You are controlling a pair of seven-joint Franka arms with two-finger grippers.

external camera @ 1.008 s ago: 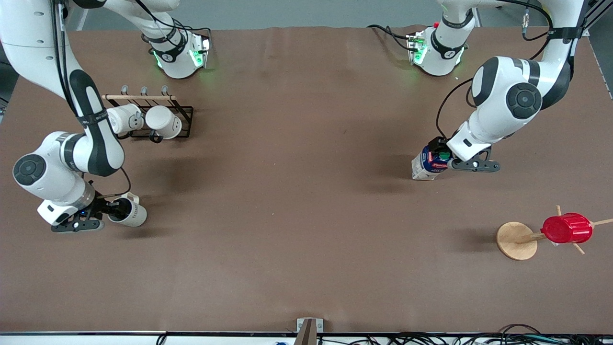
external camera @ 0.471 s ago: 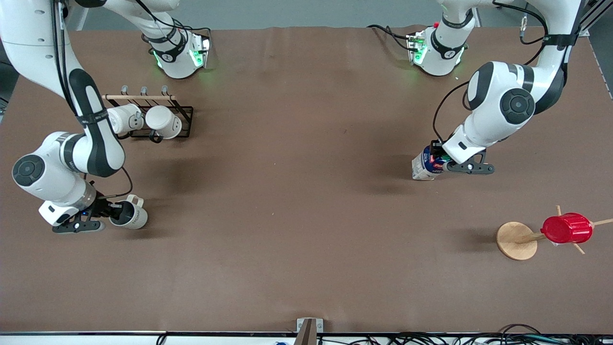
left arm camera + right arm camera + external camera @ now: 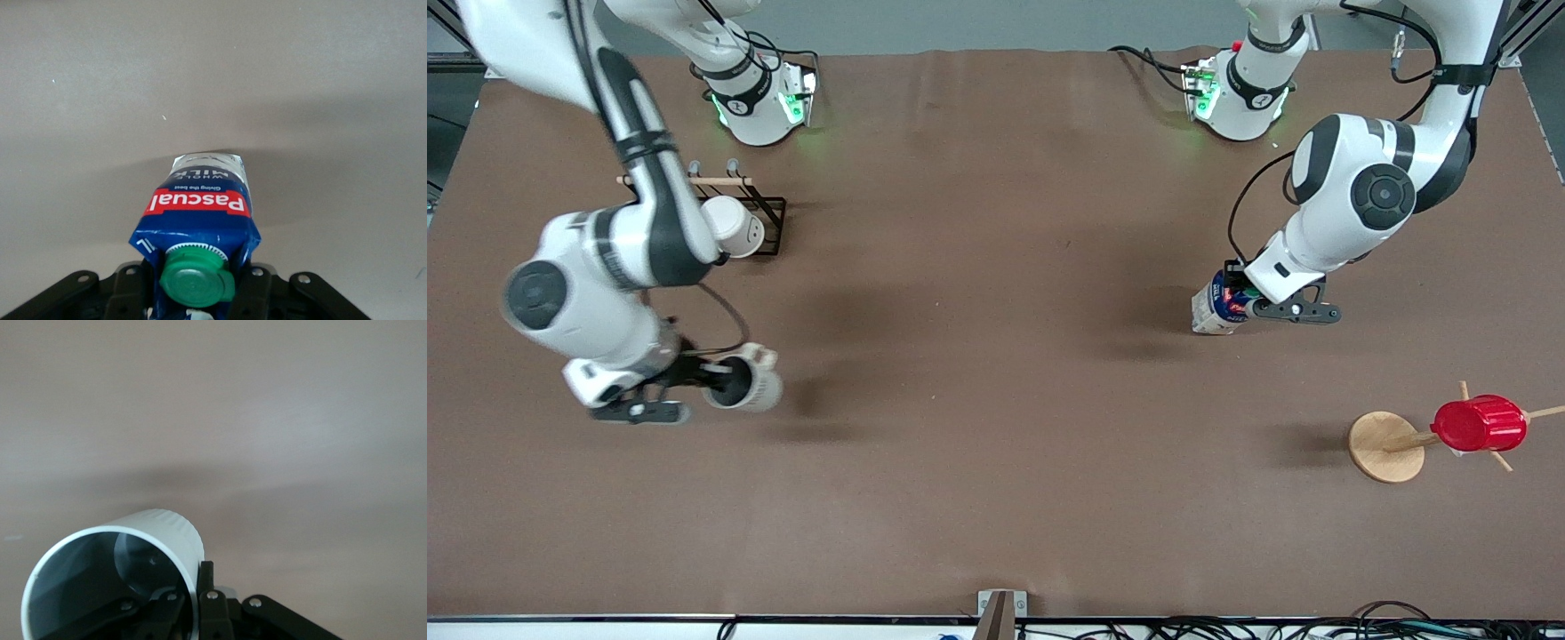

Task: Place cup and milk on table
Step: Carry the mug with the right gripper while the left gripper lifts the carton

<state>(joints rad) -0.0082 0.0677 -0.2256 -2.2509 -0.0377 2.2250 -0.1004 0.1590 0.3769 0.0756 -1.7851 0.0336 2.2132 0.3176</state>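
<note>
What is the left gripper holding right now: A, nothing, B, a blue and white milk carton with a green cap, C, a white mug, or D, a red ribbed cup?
B: the left gripper is shut on the milk carton, at its green-capped top.

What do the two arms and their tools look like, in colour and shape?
Both arms are glossy white with rounded dark grey joint caps and black cables along them. Each base glows green. The left tool and right tool are black two-finger units on flat black brackets.
</note>
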